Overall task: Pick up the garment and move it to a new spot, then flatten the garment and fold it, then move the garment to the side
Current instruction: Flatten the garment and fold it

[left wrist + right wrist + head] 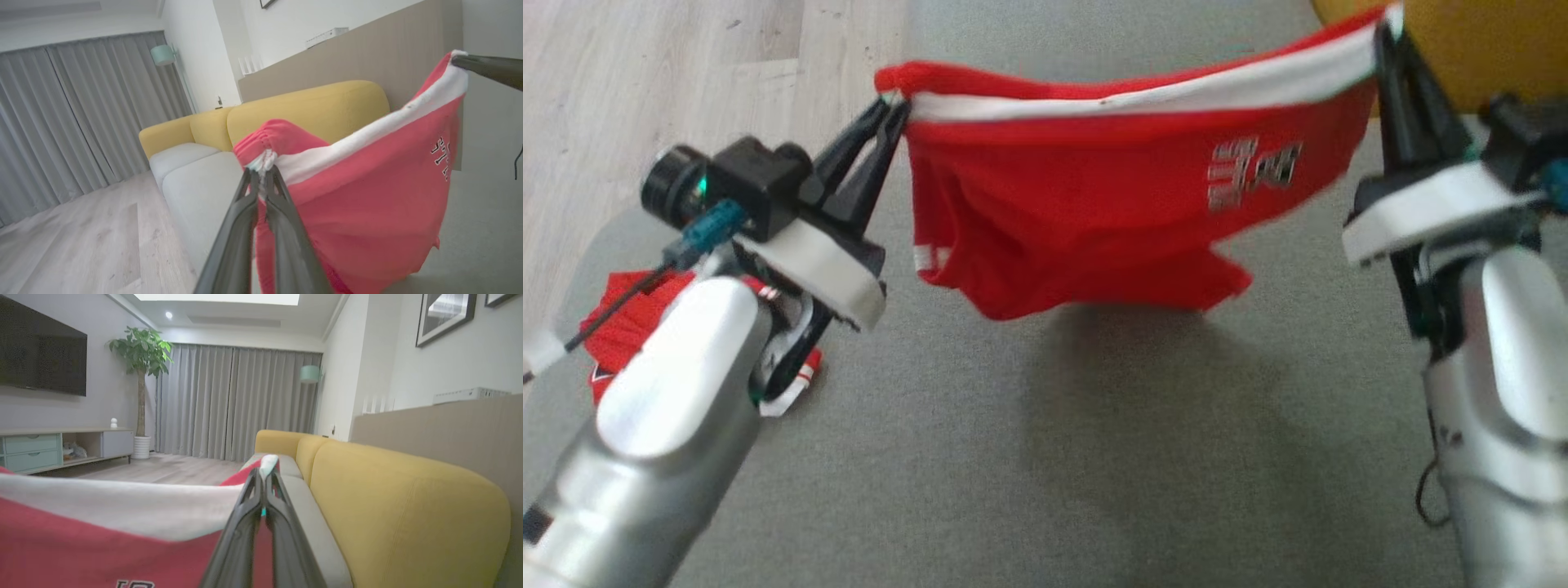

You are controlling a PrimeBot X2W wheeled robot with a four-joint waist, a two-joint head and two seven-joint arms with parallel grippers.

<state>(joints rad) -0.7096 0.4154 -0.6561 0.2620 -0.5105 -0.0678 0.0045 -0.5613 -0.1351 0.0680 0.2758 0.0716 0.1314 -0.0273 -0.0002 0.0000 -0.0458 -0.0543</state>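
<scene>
Above the grey seat (pixel 1094 474), held aloft and spread wide: garment (pixel 1094 220), hanging by its white band. Left jaws clenched on the band's end at 10 o'clock, right jaws clenched on the other end at 1 o'clock. At 8 o'clock, perhaps another red cloth (pixel 625 322), half hidden.

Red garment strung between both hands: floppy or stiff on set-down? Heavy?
Likely floppy: the red garment sags between the left hand and right hand, hem bunched. Probably light, since two narrow pinches on the white band carry it. Expect crumpling on set-down.
</scene>
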